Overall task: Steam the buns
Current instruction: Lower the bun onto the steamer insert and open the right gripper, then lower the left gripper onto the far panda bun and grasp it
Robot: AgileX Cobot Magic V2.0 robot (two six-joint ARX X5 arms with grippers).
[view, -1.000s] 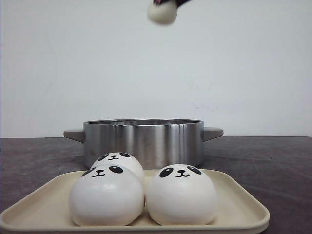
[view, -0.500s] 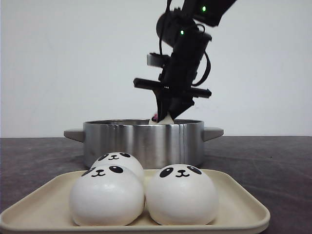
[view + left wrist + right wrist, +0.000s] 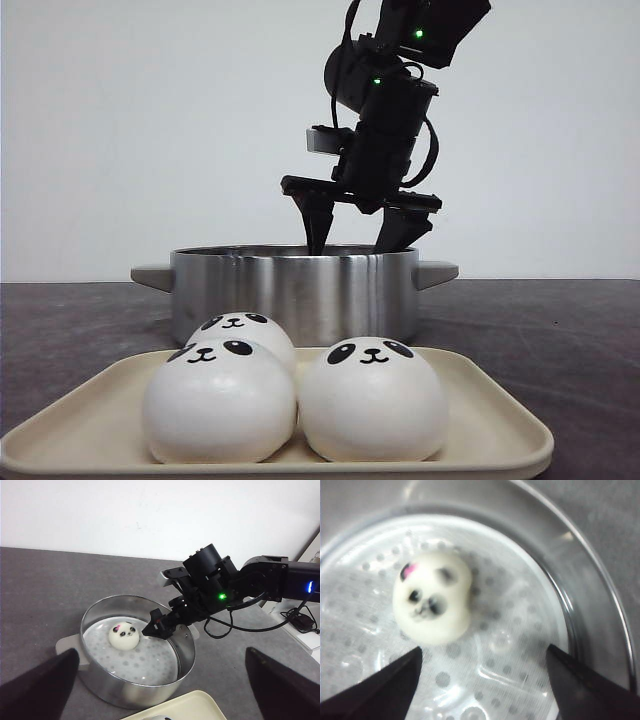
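A dark grey surface (image 3: pixel 560 330) carries a wide steel steamer pot (image 3: pixel 293 290) toward its far edge and a cream tray (image 3: pixel 490 420) at the near edge, with the right arm (image 3: pixel 272 577) reaching over the pot from the right side. Three panda-faced buns (image 3: pixel 372 398) sit close together on the tray, two in front touching or nearly so and one behind the left of them; a smaller fourth bun (image 3: pixel 123 634) with a pink mark lies on the pot's perforated white insert (image 3: pixel 145 662), off centre and apart from the wall. The right claw (image 3: pixel 362 228) hangs spread wide and empty at the pot's rim, its tips dipping just inside, the loose bun lying clear of both fingers (image 3: pixel 385 687). The left claw (image 3: pixel 160 690) shows only its two dark fingertips set far apart, holding nothing, high and well back from the pot. The likely hazard is a fingertip catching the steel rim or nudging the bun as the right arm lifts out, since the tips stand close to the wall; a straight rise looks safest. Open room lies on the bare surface either side of the pot, while the tray crowds its near wall, leaving little clearance there for the next pickup.
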